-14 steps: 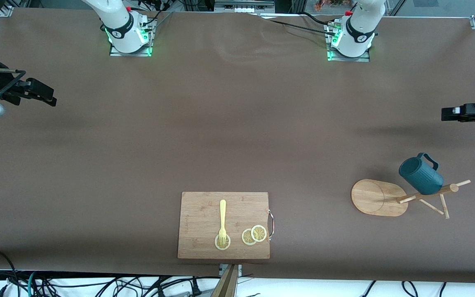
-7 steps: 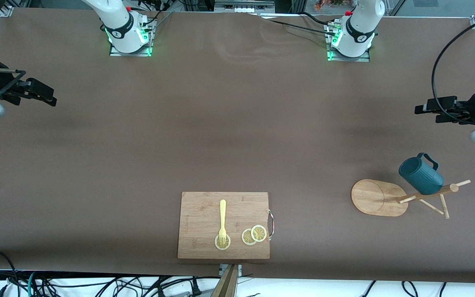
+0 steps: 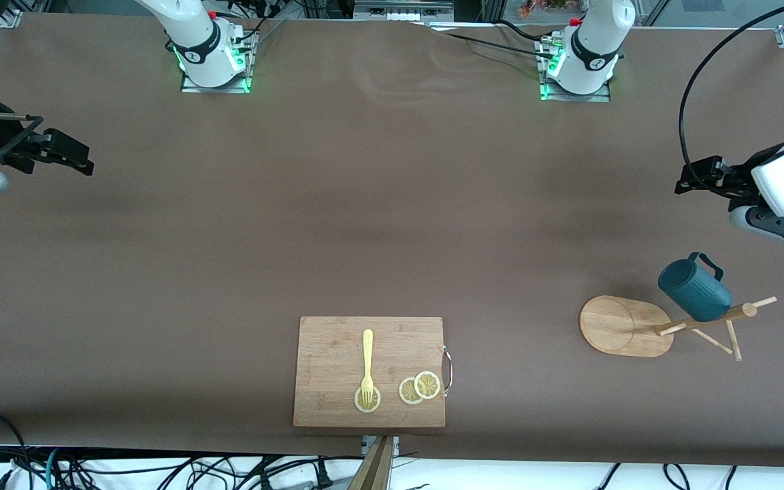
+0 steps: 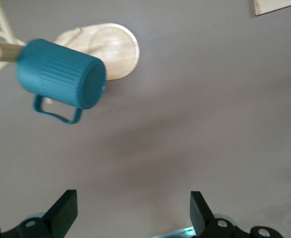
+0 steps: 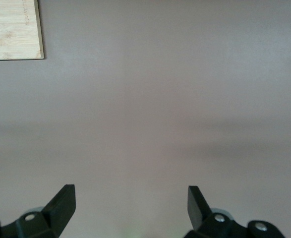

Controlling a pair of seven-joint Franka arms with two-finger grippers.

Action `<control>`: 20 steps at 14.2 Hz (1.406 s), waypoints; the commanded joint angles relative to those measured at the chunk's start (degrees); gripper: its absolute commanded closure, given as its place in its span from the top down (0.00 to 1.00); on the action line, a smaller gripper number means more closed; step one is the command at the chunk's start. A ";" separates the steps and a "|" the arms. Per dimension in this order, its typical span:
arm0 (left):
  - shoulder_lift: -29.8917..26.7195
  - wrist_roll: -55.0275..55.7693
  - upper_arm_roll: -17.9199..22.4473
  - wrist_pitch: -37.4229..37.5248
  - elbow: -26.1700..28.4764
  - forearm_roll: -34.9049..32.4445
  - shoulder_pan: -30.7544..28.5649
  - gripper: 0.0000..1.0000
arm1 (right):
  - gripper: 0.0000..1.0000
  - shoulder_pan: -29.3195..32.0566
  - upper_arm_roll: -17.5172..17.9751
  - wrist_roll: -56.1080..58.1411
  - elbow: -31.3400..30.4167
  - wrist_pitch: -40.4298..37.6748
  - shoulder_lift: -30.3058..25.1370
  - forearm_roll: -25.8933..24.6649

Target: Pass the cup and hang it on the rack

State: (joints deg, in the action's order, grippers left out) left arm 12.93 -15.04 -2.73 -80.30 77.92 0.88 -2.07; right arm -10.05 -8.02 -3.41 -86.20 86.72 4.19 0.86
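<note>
The dark teal cup (image 3: 695, 291) hangs tilted on the light wooden rack (image 3: 620, 325), against its post (image 3: 705, 321), at the left arm's end of the table. The left wrist view shows the cup (image 4: 61, 74) with its handle free, beside the rack's oval base (image 4: 113, 47). My left gripper (image 3: 690, 178) is open and empty in the air over bare table, apart from the cup; its fingers spread wide in its wrist view (image 4: 134, 198). My right gripper (image 3: 82, 162) waits open and empty over the right arm's end of the table (image 5: 131, 193).
A rectangular wooden cutting board (image 3: 337, 340) with a metal handle lies near the front camera's edge. It carries a yellow fork (image 3: 367, 361) and lemon slices (image 3: 420, 388). A corner of the board shows in the right wrist view (image 5: 11, 29).
My left arm has swung in from the table's end, with its gripper moving toward the middle and its white wrist coming into view. The cup, rack and right arm have not moved.
</note>
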 commanded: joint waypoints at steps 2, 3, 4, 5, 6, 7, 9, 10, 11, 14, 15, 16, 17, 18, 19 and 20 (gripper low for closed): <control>-3.69 0.19 1.24 -0.12 -0.05 -2.46 1.28 1.00 | 1.00 -0.06 0.11 -0.02 0.42 0.03 -0.06 -0.07; -4.39 0.97 1.24 0.06 0.30 -2.37 1.10 1.00 | 1.00 -0.06 0.11 -0.02 0.42 0.03 -0.06 -0.07; -4.92 4.81 1.24 0.41 0.48 -2.29 0.92 1.00 | 1.00 -0.06 0.11 -0.02 0.42 0.03 -0.06 -0.07; -5.28 10.94 1.15 1.37 0.65 -2.20 1.01 1.00 | 1.00 -0.06 0.11 -0.02 0.42 0.03 -0.06 -0.07; -5.80 15.52 0.80 2.68 0.83 -2.11 1.19 1.00 | 1.00 -0.06 0.11 -0.02 0.42 0.03 -0.06 -0.07; -5.72 15.92 0.71 3.04 0.92 -2.11 1.19 1.00 | 1.00 -0.06 0.11 -0.02 0.42 0.03 -0.06 -0.07; -4.41 15.57 0.45 3.13 -0.13 -2.20 1.19 1.00 | 1.00 -0.06 0.11 -0.02 0.42 0.03 -0.06 -0.07; -4.40 15.66 0.45 3.05 -0.22 -2.20 1.10 1.00 | 1.00 -0.06 0.11 -0.02 0.51 0.03 -0.06 -0.07; -4.75 15.92 0.45 3.13 -0.14 -2.20 1.10 1.00 | 1.00 -0.06 0.11 -0.02 0.42 0.03 -0.06 -0.07; -8.07 15.48 0.53 3.05 3.10 -2.11 1.27 1.00 | 1.00 -0.06 0.11 -0.02 0.42 0.03 0.20 0.02; -9.57 15.57 0.53 2.87 4.59 -1.93 1.27 1.00 | 1.00 -0.15 0.11 -0.02 0.42 0.03 0.20 0.02; -9.85 15.57 0.53 2.96 5.22 -0.98 1.01 1.00 | 1.00 -0.15 0.11 -0.02 0.42 0.03 0.20 0.02; -9.76 15.48 0.53 2.87 5.31 -0.36 0.75 1.00 | 1.00 -0.15 0.11 -0.02 0.42 0.03 0.20 0.02; -9.50 15.48 0.53 2.70 5.22 -0.09 0.75 1.00 | 1.00 -0.15 0.11 -0.02 0.42 0.03 0.20 0.02; -9.15 15.48 0.53 2.61 5.22 -0.09 0.57 1.00 | 1.00 -0.15 0.11 -0.02 0.42 0.03 0.20 0.02; -8.36 15.66 0.53 2.70 4.53 -0.09 0.92 1.00 | 1.00 -0.15 0.11 -0.02 0.42 0.03 0.20 0.02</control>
State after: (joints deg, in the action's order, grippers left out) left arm 4.97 -0.23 -2.27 -77.09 81.22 -0.01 -1.31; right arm -10.08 -8.01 -3.41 -86.20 86.72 4.42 0.86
